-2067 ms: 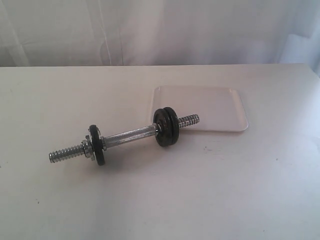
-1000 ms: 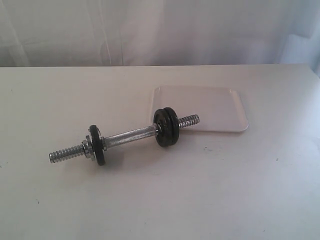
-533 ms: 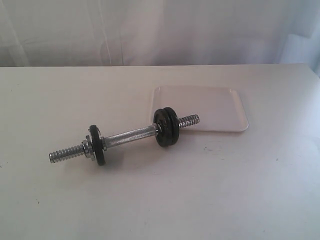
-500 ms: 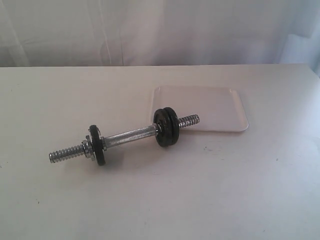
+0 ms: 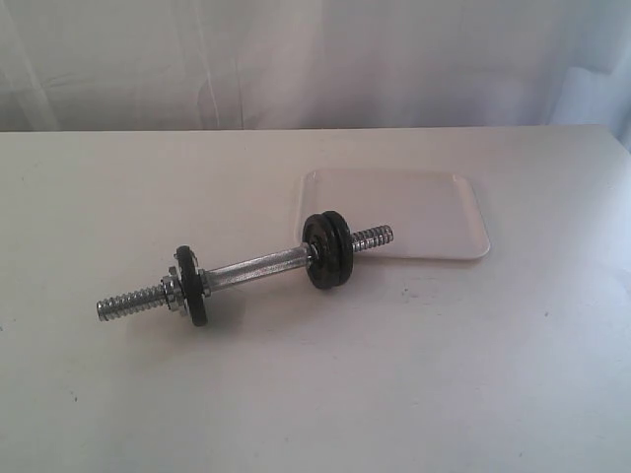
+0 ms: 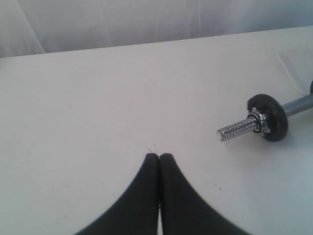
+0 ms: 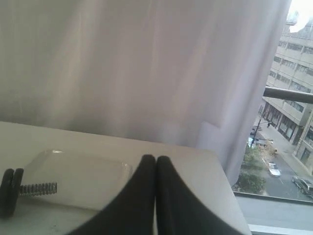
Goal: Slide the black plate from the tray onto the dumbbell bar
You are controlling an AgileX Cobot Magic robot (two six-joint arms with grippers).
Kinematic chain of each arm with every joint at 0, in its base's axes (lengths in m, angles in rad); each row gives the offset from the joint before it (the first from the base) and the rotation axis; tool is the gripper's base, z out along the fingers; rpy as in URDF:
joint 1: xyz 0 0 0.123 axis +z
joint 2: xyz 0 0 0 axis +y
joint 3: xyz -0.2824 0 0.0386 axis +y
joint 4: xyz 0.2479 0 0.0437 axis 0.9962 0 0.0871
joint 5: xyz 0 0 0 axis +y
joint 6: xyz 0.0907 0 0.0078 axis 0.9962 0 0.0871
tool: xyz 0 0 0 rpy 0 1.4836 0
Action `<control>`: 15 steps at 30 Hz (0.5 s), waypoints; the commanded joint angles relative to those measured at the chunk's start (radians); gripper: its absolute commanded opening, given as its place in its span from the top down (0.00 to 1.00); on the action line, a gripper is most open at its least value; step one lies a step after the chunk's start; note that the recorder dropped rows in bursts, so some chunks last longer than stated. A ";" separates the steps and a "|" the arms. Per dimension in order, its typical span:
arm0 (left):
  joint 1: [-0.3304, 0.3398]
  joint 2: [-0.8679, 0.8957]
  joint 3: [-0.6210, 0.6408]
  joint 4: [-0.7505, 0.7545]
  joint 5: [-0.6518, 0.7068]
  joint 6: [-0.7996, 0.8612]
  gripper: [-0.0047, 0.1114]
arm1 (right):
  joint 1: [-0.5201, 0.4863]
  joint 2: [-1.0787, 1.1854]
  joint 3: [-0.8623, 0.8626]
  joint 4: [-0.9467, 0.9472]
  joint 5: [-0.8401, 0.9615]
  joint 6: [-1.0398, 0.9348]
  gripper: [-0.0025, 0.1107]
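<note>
From the outside camera I saw the dumbbell bar lying on the table, two black plates side by side on its end just beside the tray; my left wrist camera showed the left gripper with jaws pressed together, and the right wrist camera showed the right gripper likewise.

No text, label, brand, number or sign can be read in any view. The dumbbell bar is too small and blurred to show any stamped marking, and the tray shows only plain white.
</note>
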 commanded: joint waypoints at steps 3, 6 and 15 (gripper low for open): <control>-0.001 -0.004 0.235 -0.018 -0.269 -0.010 0.96 | 0.000 -0.003 0.143 -0.003 -0.153 -0.003 0.98; -0.001 -0.004 0.314 -0.013 -0.403 -0.010 0.96 | 0.000 -0.003 0.198 -0.003 -0.199 -0.003 0.98; -0.001 -0.004 0.593 0.013 -0.743 0.032 0.96 | 0.000 -0.003 0.378 -0.036 -0.415 -0.008 0.98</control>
